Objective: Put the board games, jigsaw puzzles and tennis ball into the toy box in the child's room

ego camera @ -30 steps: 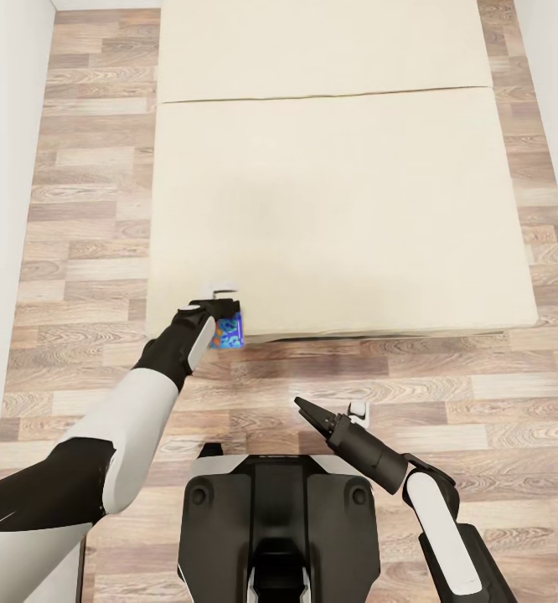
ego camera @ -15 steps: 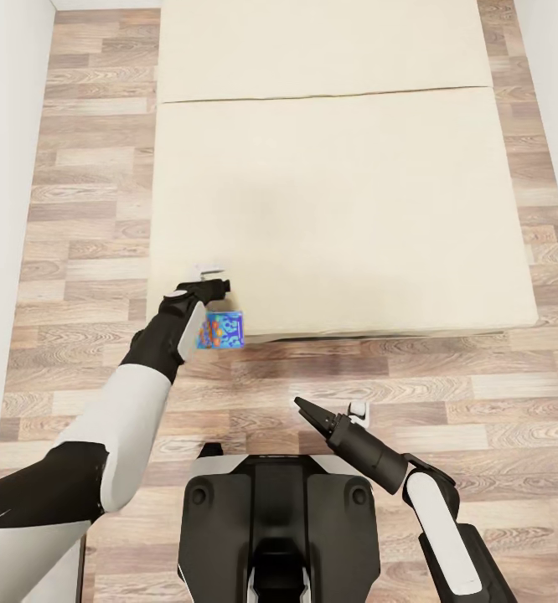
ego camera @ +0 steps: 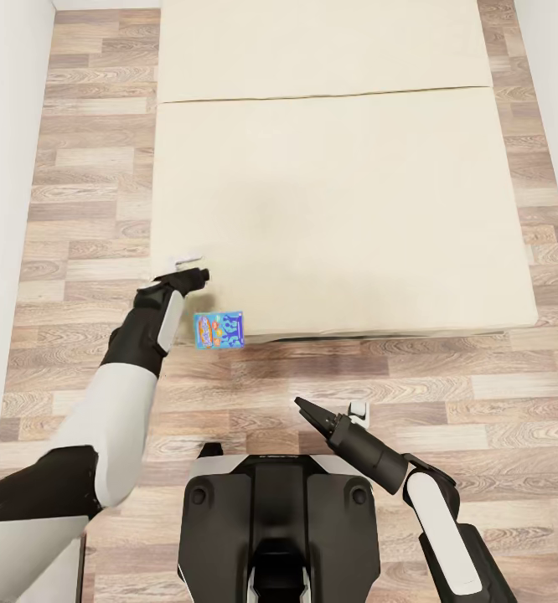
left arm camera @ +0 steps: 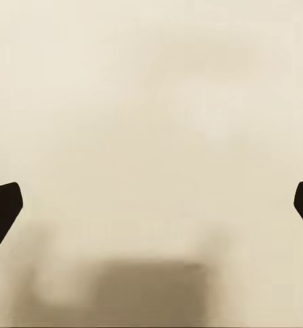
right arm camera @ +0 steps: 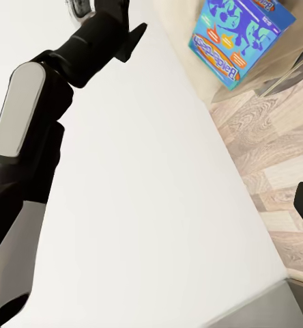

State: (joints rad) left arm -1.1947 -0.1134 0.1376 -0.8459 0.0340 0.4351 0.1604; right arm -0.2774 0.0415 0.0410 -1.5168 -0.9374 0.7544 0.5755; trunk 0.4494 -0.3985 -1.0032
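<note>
A wide beige bed (ego camera: 338,193) is lying on a wood-plank floor (ego camera: 86,243), with white walls (ego camera: 7,167) running along both sides under soft, even light.

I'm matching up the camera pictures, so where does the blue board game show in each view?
Head view: board game at the bed's near left corner, just right of the left gripper.
Left wrist view: I see beige bed, no game.
Right wrist view: game at top right.
Shared landmark: the bed's edge.

The bed (ego camera: 338,193) is looking soft, plain and matt like cloth. The floor (ego camera: 86,209) is showing brown wood planks. The board game (ego camera: 219,330) is looking like shiny printed cardboard.
</note>
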